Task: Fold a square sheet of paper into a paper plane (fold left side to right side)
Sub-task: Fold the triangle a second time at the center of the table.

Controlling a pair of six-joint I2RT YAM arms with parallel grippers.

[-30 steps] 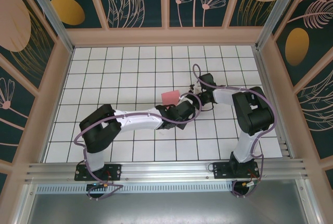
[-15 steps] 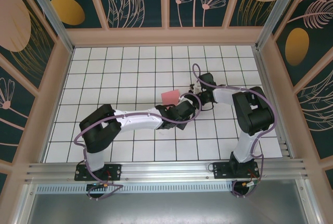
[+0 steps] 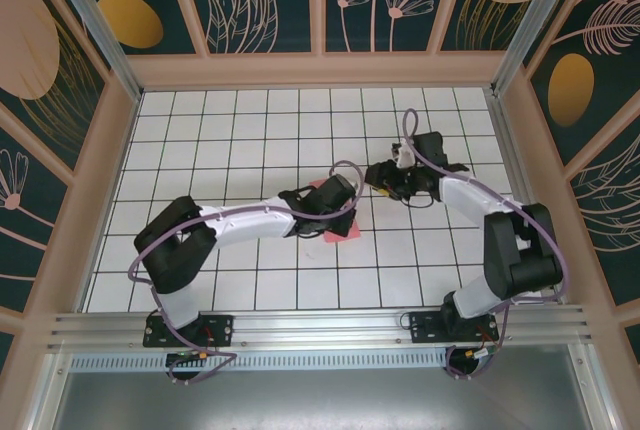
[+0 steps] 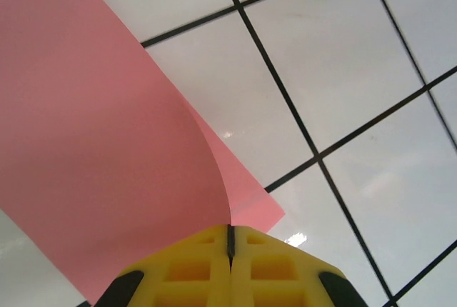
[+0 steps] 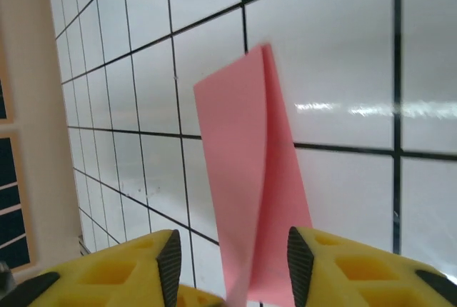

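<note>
- The square sheet of paper (image 3: 338,234), pink-red, lies near the middle of the white-tiled table (image 3: 250,130). In the top view it is mostly hidden under the left arm (image 3: 250,222). One pink part shows at the near side of the wrist, and a small part at the far side.
- Left end effector (image 4: 230,230): the yellow fingers (image 4: 186,271) are fully closed, no gap btw. them. The upper layer of the sheet (image 4: 107,143) curls up from the table, and its edge goes into the seam of the jaws, so it is pinched there. The lower layer lies flat on the tiles.
- Right end effector (image 5: 230,268): jaws partly open, w/ a clear gap. The folded sheet (image 5: 250,178) is beyond the two fingers, not btw. them.
- In the top view the right end effector (image 3: 384,178) is just beside the left end effector (image 3: 335,198), on its right.
</note>
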